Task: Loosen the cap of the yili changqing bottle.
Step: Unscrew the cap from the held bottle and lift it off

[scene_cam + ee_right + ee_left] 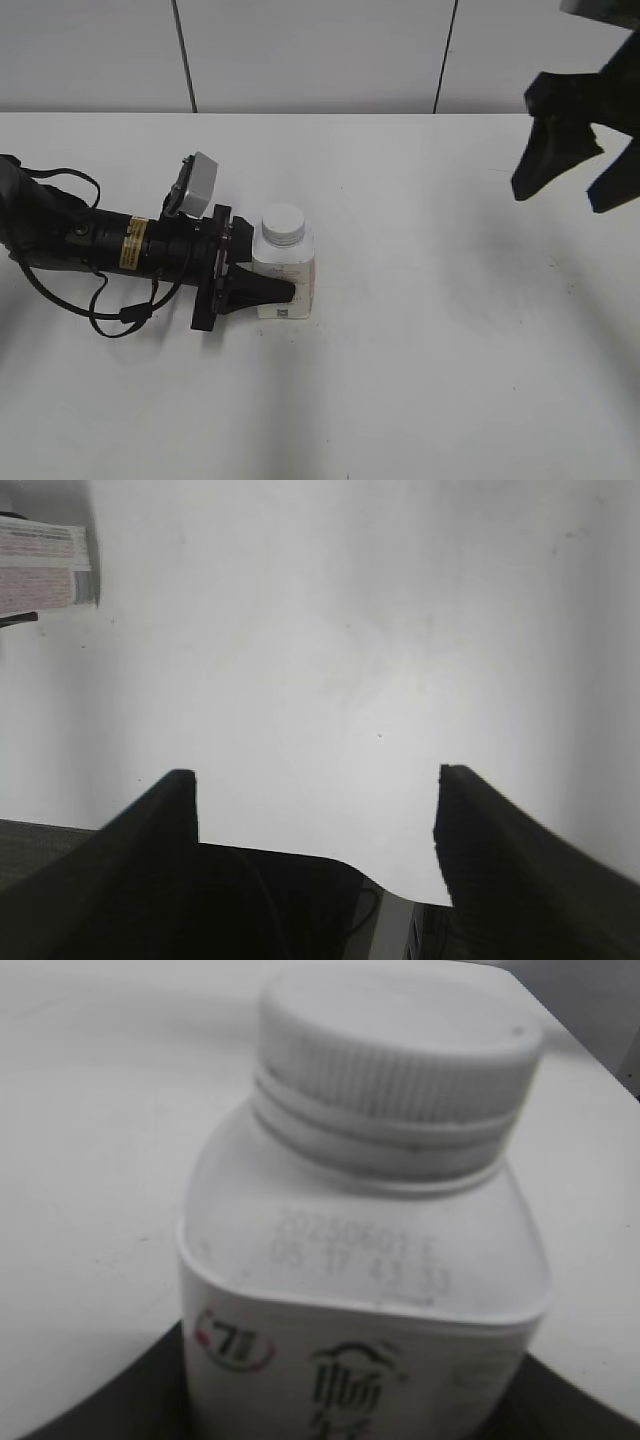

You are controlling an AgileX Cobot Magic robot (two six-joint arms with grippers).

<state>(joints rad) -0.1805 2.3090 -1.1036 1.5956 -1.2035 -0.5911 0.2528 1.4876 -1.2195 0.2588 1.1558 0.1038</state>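
Observation:
The yili changqing bottle (290,270) stands upright on the white table, left of centre, with its white ribbed cap (283,224) on the neck. My left gripper (272,272) reaches in from the left and is part open around the bottle's body. In the left wrist view the bottle (360,1300) fills the frame with the cap (395,1050) on top and dark fingers at both lower corners. My right gripper (565,185) hangs open and empty high at the far right, well away from the bottle. The right wrist view shows its spread fingers (315,775) and the bottle's label (45,565) at top left.
The white table (450,330) stretches to a pale panelled wall at the back. The left arm's black cable (110,315) loops on the table beside the arm. Nothing else stands on the table.

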